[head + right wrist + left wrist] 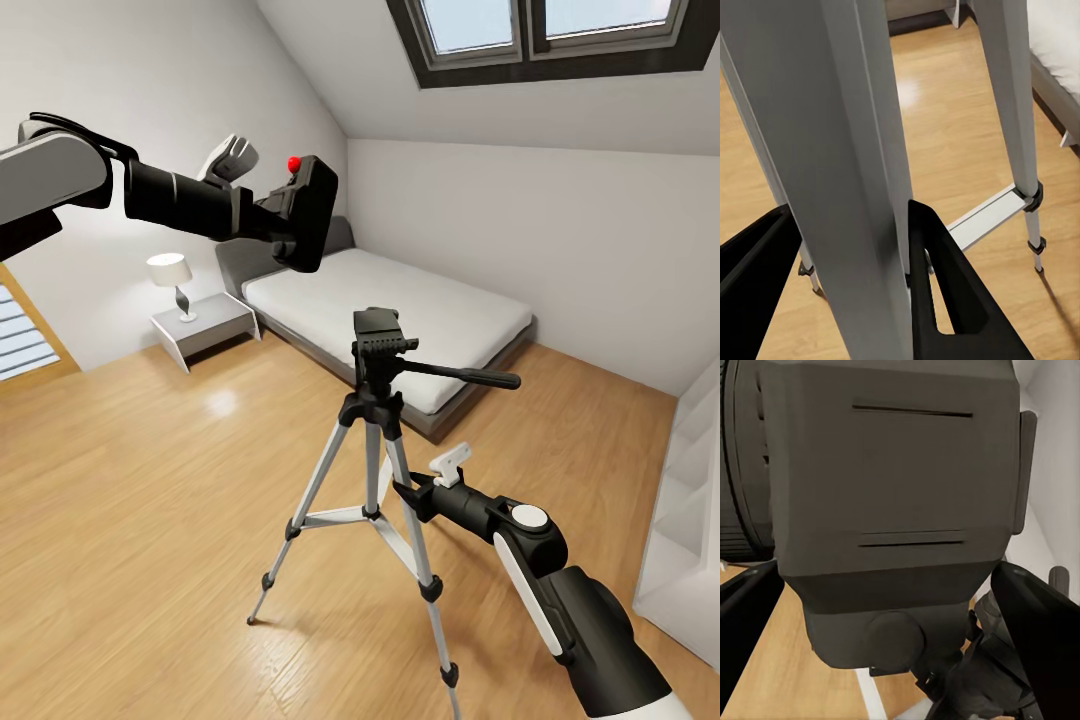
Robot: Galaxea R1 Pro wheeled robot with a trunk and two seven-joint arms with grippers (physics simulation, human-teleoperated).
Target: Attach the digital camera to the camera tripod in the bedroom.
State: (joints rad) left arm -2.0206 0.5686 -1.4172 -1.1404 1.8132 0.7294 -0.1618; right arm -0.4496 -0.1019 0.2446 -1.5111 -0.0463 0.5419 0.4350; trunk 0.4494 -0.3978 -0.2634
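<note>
Presently: right gripper [847, 292] clamps a silver leg of the camera tripod [378, 400], fingers [937, 285] pressed on both sides | left gripper [285, 225] pinches the digital camera [310, 210], held above and left of the tripod head [378, 335]; camera must travel right and down | bed [400, 310] beyond.

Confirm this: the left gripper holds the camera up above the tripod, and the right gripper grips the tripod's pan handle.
One thing is off. The right gripper grips a silver leg of the tripod, not the pan handle, which sticks out free in the head view. The right wrist view shows the leg between its fingers. The left gripper does hold the camera up.
</note>
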